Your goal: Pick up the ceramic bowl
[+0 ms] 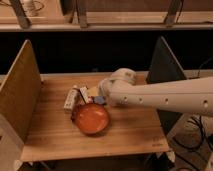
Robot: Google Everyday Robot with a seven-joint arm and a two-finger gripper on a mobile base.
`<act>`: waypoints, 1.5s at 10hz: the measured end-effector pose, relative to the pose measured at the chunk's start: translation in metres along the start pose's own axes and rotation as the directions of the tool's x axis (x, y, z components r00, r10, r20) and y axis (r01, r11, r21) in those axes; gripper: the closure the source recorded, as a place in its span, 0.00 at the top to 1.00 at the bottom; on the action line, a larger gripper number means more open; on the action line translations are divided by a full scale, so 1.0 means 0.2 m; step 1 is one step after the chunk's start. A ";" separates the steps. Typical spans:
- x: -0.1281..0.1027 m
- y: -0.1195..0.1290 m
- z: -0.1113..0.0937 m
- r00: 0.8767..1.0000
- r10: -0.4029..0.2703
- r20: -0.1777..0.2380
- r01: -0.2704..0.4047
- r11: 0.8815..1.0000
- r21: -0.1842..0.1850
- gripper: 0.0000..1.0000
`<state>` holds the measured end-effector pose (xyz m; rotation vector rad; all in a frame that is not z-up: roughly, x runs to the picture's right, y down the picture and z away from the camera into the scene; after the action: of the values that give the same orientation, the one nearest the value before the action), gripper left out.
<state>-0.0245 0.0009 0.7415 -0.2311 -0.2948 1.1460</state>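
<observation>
Two upright side panels bound the scene, and on the left stands the tan one (21, 95), flat and matte like fibreboard. Beside it stretches the tabletop (50, 137), pale wood planks with a visible lengthwise grain and a squared front edge. Near its middle, toward the back, lies a slim whitish packet (69, 98), elongated and set at a slant, with a second small boxy item (84, 93) just beside it; their labels are too blurred to read. Just in front of these sits the ceramic bowl (91, 118), resting upright on the wood a little left of the centre: round, shallow and wide, glossy orange-red inside with a soft highlight, and ringed by a darker rim. Over the bowl's far right edge hangs the tool (99, 98), the cream-coloured end of a rounded wrist; whether it is spread or pressed together cannot be told, nor whether it touches the rim. From there the arm (165, 97) runs off to the right, a smooth, cream-coloured tube with small dark dots. Behind it rises the dark right panel (163, 67), smooth and angular.
</observation>
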 end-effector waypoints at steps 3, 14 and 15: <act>0.22 -0.01 -0.12 0.989 0.022 -0.147 -0.017 0.999 0.035 0.80; 0.56 -0.10 -0.05 0.960 0.160 -0.230 -0.159 0.987 0.022 0.80; 0.59 -0.09 -0.01 0.958 0.175 -0.225 -0.179 0.984 0.005 0.80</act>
<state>0.0362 0.1015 0.7586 -0.4045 -0.0835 1.2819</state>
